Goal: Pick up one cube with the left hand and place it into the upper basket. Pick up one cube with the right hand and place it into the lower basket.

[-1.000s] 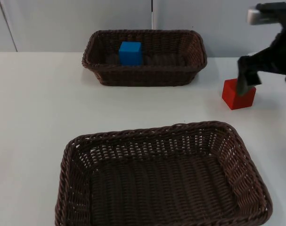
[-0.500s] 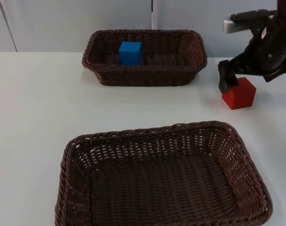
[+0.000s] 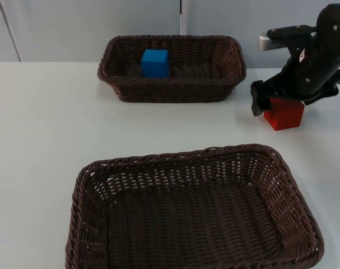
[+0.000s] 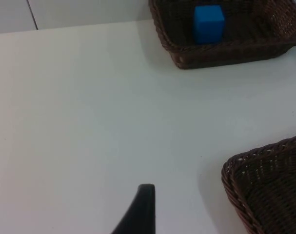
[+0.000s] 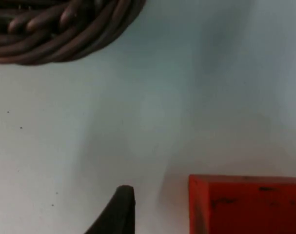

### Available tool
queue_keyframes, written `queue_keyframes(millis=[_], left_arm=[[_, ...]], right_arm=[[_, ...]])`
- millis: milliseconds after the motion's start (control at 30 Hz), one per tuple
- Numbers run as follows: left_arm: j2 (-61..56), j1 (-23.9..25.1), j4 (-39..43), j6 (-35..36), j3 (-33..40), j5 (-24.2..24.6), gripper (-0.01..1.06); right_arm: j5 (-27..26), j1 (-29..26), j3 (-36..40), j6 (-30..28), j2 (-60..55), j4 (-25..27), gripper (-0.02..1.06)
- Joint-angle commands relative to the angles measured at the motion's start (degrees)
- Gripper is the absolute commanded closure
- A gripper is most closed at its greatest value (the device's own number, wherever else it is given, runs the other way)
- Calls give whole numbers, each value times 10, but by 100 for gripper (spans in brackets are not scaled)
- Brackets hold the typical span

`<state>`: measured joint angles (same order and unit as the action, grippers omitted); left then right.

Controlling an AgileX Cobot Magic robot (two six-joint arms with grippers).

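White table top (image 3: 41,140), grey partition behind. Blue cube (image 3: 155,63) lodged in upper dark wicker basket (image 3: 172,89); lower dark wicker basket (image 3: 198,255) unfilled. Right gripper (image 3: 273,103) lowered at red cube (image 3: 284,113), jaws apart, one finger beside cube. Step judged: right-hand grasp; closure, lift required next. Left gripper (image 4: 140,214) waiting, jaw state cannot be told.

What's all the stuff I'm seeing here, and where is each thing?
blue cube: one, blue, inside the upper basket.
red cube: one, red, on the table right of the upper basket.
upper basket: one, dark brown wicker, by the wall.
lower basket: one, dark brown wicker, near edge.
table: one, white.
right hand: one, black, down at the red cube, one finger beside it.
left hand: one, black, waiting above bare table.
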<state>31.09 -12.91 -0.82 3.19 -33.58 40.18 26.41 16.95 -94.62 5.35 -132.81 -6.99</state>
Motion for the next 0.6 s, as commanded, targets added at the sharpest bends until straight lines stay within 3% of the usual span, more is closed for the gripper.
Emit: queue_keyframes(millis=[0,333,433,467,500,567], left_arm=[[-3,2,3,3,2,-6,18],[-3,2,3,3,2,-6,18],[-3,2,3,3,2,-6,18],[-3,2,3,3,2,-6,18],[-3,2,3,3,2,-6,18],[-3,2,3,3,2,-6,18]], right_arm=[[-8,4,-3,2,1,-2,-1],[14,4,-3,2,1,-4,5],[18,4,-3,2,1,-7,24],[17,4,-3,2,1,-11,42],[17,4,-3,2,1,-11,42],[18,4,-3,2,2,-11,68]])
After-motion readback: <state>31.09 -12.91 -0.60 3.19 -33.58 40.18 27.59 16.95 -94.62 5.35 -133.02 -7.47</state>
